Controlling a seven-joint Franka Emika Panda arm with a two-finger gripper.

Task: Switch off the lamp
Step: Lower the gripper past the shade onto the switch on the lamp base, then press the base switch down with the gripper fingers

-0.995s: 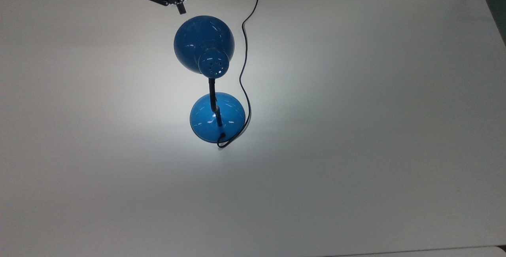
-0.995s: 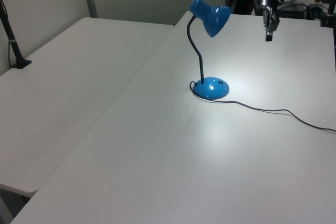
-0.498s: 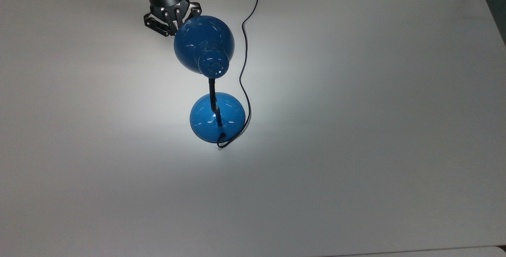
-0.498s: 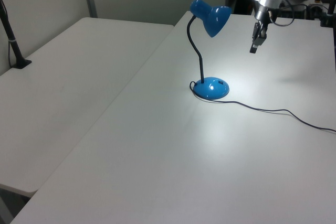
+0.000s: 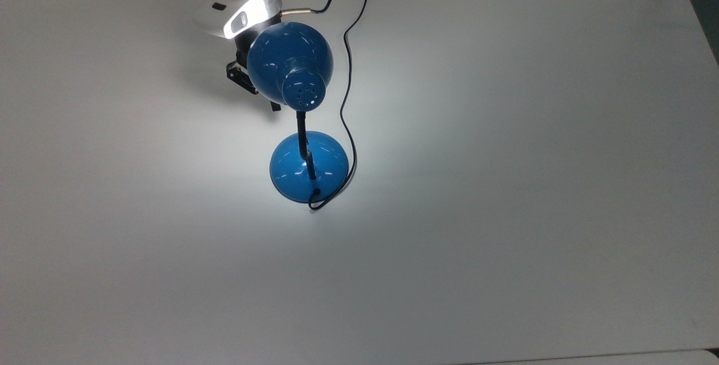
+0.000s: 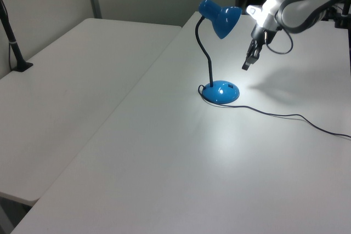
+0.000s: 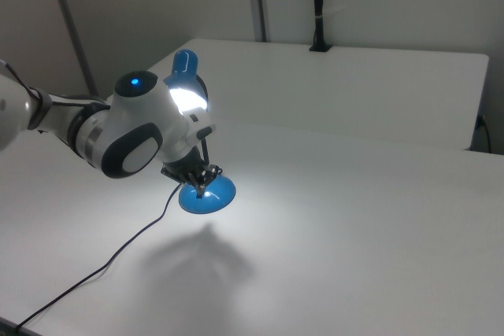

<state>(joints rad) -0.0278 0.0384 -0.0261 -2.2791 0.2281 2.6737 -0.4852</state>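
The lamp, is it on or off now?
On. The lamp casts a bright patch on the table around its base, and the shade glows inside in the right view.

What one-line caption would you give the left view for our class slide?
Robot arm lowers its claw toward the round base of a lit blue desk lamp on a white table, black cord trailing away.

Lit lamp [image 6: 220, 53] on table [image 6: 164, 152]; end effector [image 6: 247, 66] beside shade.

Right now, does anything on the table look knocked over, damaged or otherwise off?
Nothing stands out. The lamp stands upright on its base and is lit, its cord trailing loosely across the table. The gripper hangs in the air above the base, clear of the lamp.
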